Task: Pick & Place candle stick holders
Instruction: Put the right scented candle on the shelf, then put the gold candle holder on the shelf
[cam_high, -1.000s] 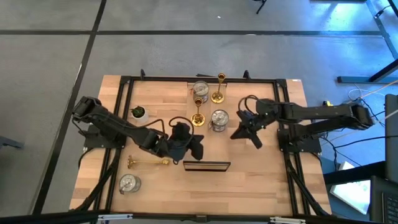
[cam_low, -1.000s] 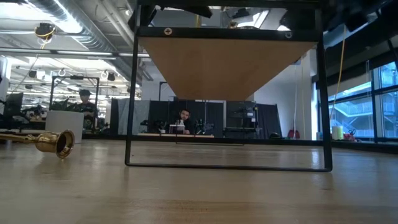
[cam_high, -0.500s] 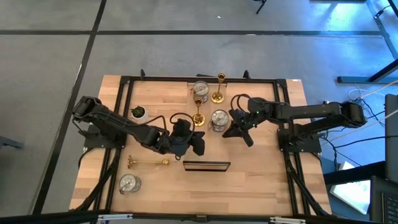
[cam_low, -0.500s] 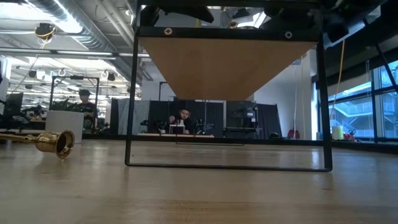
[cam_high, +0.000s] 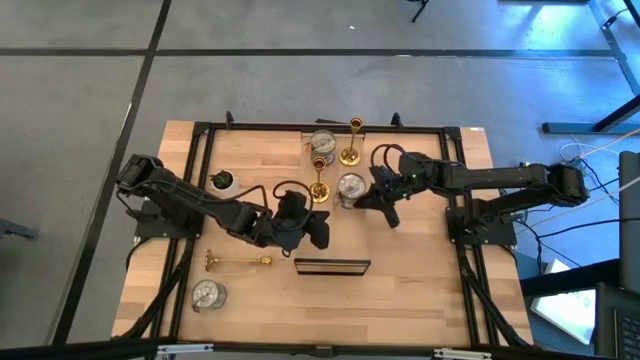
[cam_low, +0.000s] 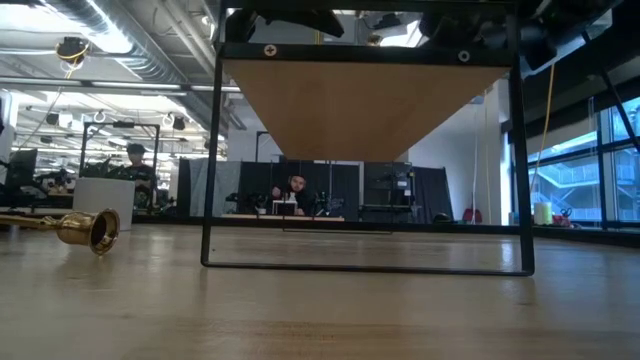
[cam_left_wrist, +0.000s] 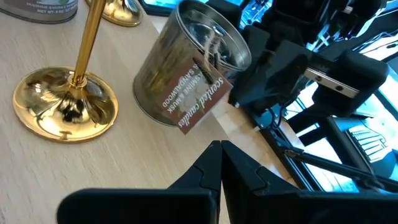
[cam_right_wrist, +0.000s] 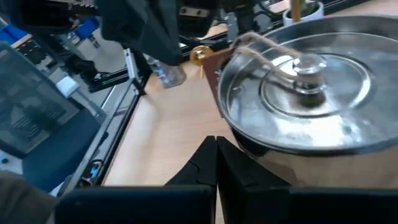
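Near the table's middle, the right gripper (cam_high: 374, 196) is sitting with its fingers pressed together, holding nothing, its tip just beside a silvery cup (cam_high: 351, 188) that is tilting in the left wrist view (cam_left_wrist: 186, 71). On the cup's other side a gold stick (cam_high: 319, 188) is standing upright. Nearer the front, the left gripper (cam_high: 322, 234), also pinched closed and empty, is hovering over the wooden board (cam_high: 332, 266). Another gold stick (cam_high: 238, 261) is lying on its side beside a second silvery cup (cam_high: 208, 294).

Two dark jointed arms, black looping cables; matte-black angular fingers (cam_left_wrist: 211, 177) meeting at thin seam.
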